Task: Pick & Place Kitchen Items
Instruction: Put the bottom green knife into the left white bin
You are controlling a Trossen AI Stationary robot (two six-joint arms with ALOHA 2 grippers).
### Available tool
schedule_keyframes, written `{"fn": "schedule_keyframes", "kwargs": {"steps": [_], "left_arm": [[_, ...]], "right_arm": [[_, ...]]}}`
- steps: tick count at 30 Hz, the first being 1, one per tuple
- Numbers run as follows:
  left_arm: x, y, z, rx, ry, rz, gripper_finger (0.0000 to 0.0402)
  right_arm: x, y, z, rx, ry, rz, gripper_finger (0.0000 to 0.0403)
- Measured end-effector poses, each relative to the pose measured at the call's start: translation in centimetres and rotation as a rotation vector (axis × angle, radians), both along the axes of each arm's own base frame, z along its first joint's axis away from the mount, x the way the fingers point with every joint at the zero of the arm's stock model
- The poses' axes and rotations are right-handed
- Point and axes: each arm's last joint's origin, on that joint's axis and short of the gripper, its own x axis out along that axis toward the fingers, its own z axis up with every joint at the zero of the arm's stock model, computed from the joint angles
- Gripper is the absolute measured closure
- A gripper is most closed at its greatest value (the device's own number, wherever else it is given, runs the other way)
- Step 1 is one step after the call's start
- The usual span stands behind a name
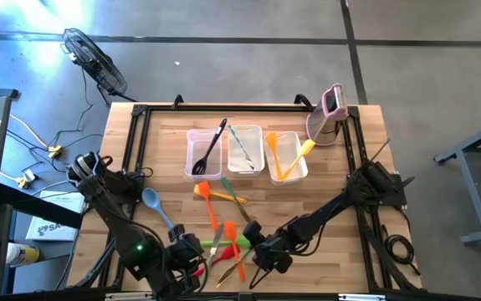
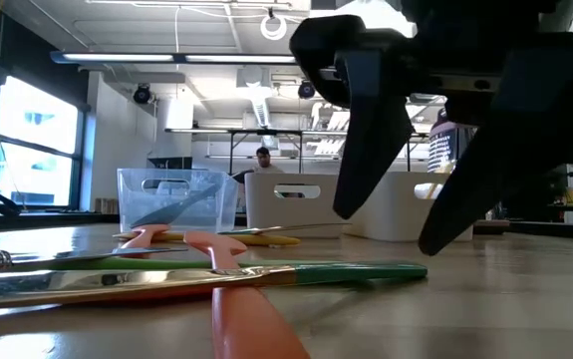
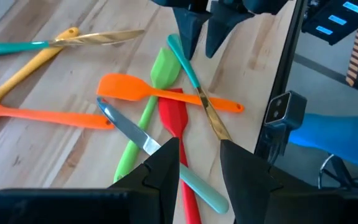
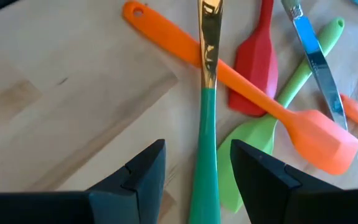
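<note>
Much of the pile of kitchen utensils at the near edge of the wooden table (image 1: 365, 150) is hidden from above by the two dark arms, and the low view shows only blurred handles lying flat. The right gripper (image 4: 197, 165) hangs just above the pile with its fingers spread and empty, straddling a teal-handled utensil with a gold metal neck (image 4: 205, 130), whose working end is cut off. That handle lies across an orange silicone spatula (image 4: 278, 115), which in turn crosses a red silicone spatula (image 4: 256, 74) and a light green silicone spatula (image 4: 272, 134). A steel-bladed knife with a pale teal handle (image 3: 150, 146) slants over the green one. The left gripper (image 3: 197, 165) hovers well above the same pile, fingers apart, holding nothing. Farther back, three clear rectangular plastic tubs (image 1: 246, 149) stand in a row, holding a black slotted turner (image 1: 209, 147) and yellow utensils (image 1: 290, 160).
</note>
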Motion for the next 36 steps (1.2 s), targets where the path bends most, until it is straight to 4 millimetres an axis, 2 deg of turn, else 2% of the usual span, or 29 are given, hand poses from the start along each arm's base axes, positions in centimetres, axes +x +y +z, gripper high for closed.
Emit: {"fn": "schedule_keyframes", "kwargs": {"steps": [7,15,27,36], "left_arm": [[0.0,0.0,0.0,0.001,-0.001,0.000,0.0288],[0.0,0.0,0.0,0.007,-0.002,-0.005,0.0288],[0.0,0.0,0.0,0.009,-0.002,-0.004,0.0288],[0.0,0.0,0.0,0.009,-0.002,-0.003,0.0288]], "right_arm": [[0.4,-0.6,0.0,0.009,-0.001,-0.002,0.0231],[0.6,-0.3,0.3,0.040,-0.029,0.033,0.0231],[1.4,-0.5,-1.3,0.046,-0.017,0.016,0.0231],[1.8,-0.8,-3.5,0.068,0.055,0.012,0.0231]]}}
